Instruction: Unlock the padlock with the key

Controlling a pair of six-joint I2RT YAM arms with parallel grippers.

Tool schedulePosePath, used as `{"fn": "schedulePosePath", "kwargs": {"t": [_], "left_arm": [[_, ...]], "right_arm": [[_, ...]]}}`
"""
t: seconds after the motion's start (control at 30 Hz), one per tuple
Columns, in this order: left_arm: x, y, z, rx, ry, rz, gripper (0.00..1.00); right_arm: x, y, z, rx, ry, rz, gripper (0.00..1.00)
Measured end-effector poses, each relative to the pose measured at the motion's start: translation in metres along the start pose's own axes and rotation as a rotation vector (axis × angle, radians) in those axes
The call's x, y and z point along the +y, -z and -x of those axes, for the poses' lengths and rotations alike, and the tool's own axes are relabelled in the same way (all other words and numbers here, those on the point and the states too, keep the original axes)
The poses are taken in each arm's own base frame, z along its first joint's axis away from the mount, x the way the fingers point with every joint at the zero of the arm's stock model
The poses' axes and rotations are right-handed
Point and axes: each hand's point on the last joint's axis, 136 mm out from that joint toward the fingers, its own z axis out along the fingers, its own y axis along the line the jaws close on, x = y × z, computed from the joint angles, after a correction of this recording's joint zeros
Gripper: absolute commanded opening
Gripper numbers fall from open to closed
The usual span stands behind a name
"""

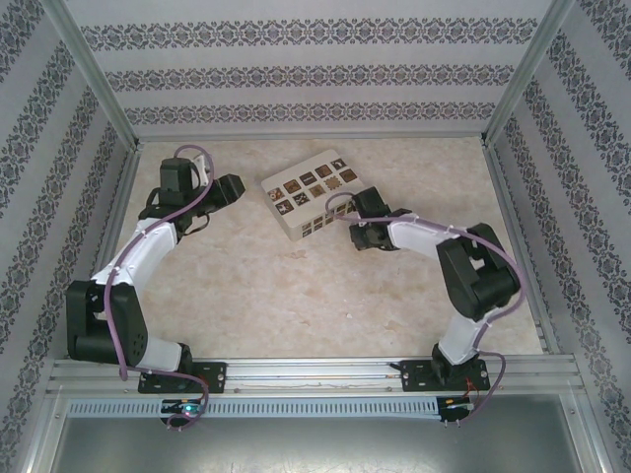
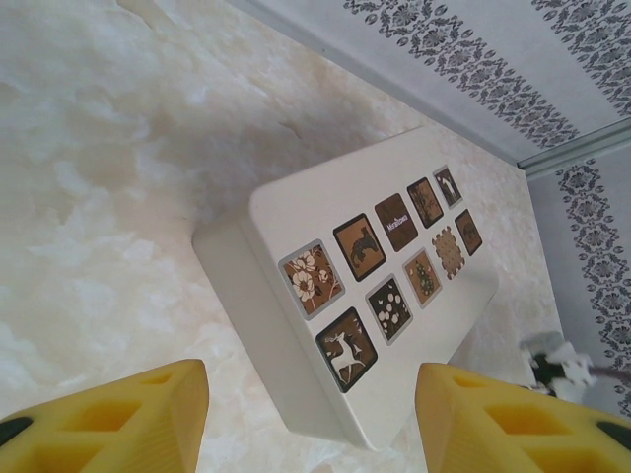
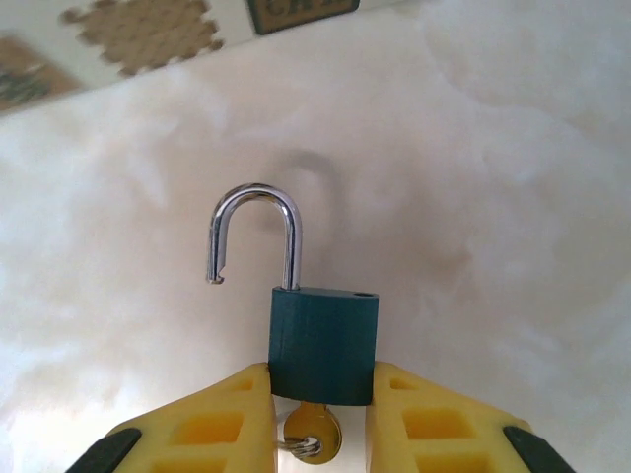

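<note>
From above, my left gripper [image 1: 229,189] sits out over the pale marbled table [image 1: 296,296], just left of the cream box [image 1: 311,192] with its dark picture tiles, apart from it. My right gripper [image 1: 363,236] is down at the box's near right edge, close against it; from this height I cannot tell how either pair of jaws stands. At my left wrist, my left gripper [image 2: 311,379] is spread wide, one yellow finger [image 2: 118,419] at the lower left of the view and the other at the lower right, with nothing clamped between them. Beyond them the cream box [image 2: 296,212] lies flat on the table [image 2: 99,197], its near corner pointing into the gap between my fingers, and the patterned wall [image 2: 473,59] runs behind it. At my right wrist, my right gripper [image 3: 320,394] has closed narrowly on the padlock [image 3: 323,340]: my yellow fingers [image 3: 212,424] press the two sides of its blue body. The padlock stands just over the table [image 3: 513,197], below the edge of the cream box [image 3: 138,30]. Its shackle [image 3: 254,227] is sprung open, one leg seated in the body, the notched end hanging free to the side. The key [image 3: 311,432], brass with a small ring, sticks out of the body's underside between my fingers.
</note>
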Motion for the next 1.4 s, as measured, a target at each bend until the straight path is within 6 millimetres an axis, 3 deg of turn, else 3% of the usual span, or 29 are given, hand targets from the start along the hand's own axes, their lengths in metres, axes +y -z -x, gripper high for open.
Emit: {"fn": "schedulePosePath", "kwargs": {"t": [0.2,0.37,0.47,0.77,0.87,1.0,1.23,1.4], "left_arm": [[0.008,0.003,0.001,-0.010,0.011,0.011,0.58],[0.011,0.004,0.006,-0.027,0.019,0.010,0.57],[0.011,0.005,0.009,-0.035,0.022,0.002,0.57],[0.019,0.009,0.016,-0.059,0.051,0.000,0.61],[0.030,0.011,0.018,-0.072,0.074,0.017,0.62],[0.046,0.019,0.024,-0.099,0.102,0.042,0.63],[0.068,0.055,0.042,-0.217,0.114,0.115,0.68],[0.082,0.088,0.050,-0.312,0.071,0.245,0.84]], "right_arm": [[0.028,0.034,-0.029,-0.022,0.039,0.042,0.23],[0.047,0.035,-0.071,0.051,0.059,0.059,0.23],[0.053,0.032,-0.086,0.084,0.058,0.060,0.24],[0.055,0.028,-0.093,0.108,0.030,0.056,0.54],[0.048,0.036,-0.086,0.089,0.019,0.054,0.60],[0.027,0.057,-0.057,-0.004,-0.040,0.052,0.65],[-0.034,0.097,-0.007,-0.230,-0.160,-0.004,0.80],[-0.086,0.108,-0.008,-0.341,-0.261,-0.089,0.92]]}}
